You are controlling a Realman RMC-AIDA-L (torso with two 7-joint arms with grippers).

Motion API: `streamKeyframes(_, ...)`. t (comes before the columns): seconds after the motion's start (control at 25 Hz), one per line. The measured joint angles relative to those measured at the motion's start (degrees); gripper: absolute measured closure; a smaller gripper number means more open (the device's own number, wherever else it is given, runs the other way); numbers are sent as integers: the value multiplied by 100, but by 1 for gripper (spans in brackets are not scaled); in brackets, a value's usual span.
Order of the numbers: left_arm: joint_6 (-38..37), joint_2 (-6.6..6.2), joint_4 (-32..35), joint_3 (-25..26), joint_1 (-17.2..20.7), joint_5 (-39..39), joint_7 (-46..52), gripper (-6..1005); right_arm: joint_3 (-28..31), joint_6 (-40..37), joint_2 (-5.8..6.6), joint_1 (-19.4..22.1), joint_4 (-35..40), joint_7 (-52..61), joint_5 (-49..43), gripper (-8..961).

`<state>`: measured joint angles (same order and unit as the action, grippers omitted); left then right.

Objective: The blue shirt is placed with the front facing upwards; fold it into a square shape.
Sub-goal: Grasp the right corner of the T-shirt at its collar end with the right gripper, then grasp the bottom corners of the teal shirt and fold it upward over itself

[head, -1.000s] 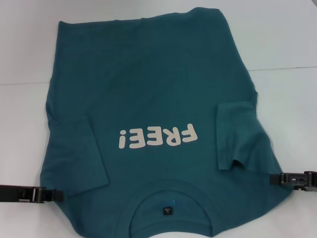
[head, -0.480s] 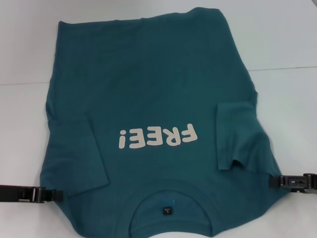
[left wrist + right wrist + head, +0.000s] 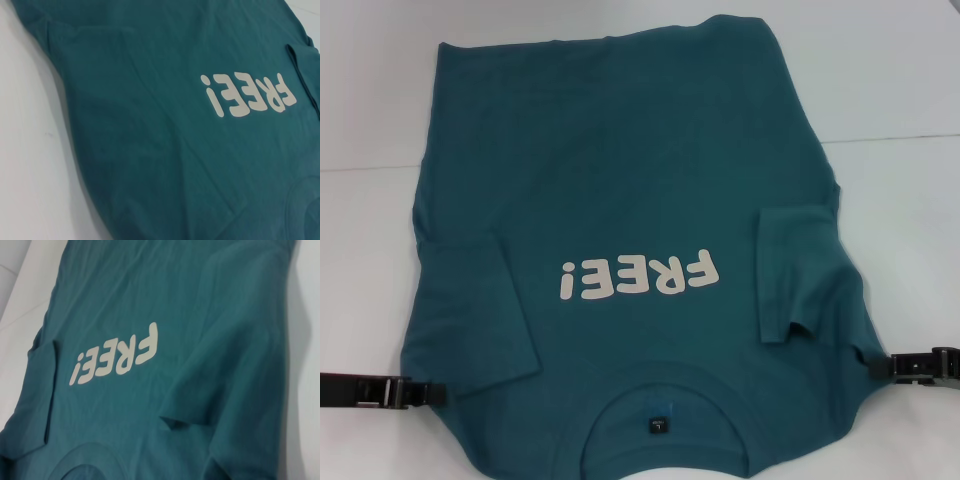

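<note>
The blue shirt (image 3: 620, 180) lies flat on the white table (image 3: 900, 80), front up, with its pale "FREE!" print (image 3: 638, 276) upside down to me. Its ribbed collar (image 3: 665, 385) and dark neck label (image 3: 659, 424) are at the near edge. Both short sleeves are folded inward, one on the left (image 3: 480, 310) and one on the right (image 3: 798, 270). My left gripper (image 3: 438, 394) is low at the shirt's left shoulder edge. My right gripper (image 3: 895, 366) is closing on the right shoulder edge. The wrist views show only the shirt (image 3: 150, 125) (image 3: 150, 300), its print (image 3: 247, 95) (image 3: 117, 357) and bare white tabletop.
Bare white tabletop surrounds the shirt on the left (image 3: 370, 250) and right (image 3: 910, 230). A faint seam line (image 3: 890, 138) crosses the table behind the shirt's middle.
My right gripper has slid outward to the right, still at the shirt's shoulder edge. The left gripper has stayed in place, but the shirt's right shoulder edge has bunched inward.
</note>
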<state>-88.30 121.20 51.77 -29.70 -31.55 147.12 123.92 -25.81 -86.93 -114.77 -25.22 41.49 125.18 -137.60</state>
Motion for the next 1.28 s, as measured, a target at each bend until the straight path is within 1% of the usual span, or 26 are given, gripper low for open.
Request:
streamKeyframes(0.16,1,-8,0,4,0,0,-5,970,22,53,15,17,0,103,-3,510)
streamKeyframes(0.72,15,-10,0,4,6,0,-26,970,47,207,59,52,-165,94,20,918)
streamKeyframes(1.0,-85,-26,27,8,35,1,-15,971,198,149,113,163,-185,-93,47,918)
streamKeyframes(1.28,-402,-120,119,30,72,70,17,971,494,-30,130,342,-177,-344,60,918)
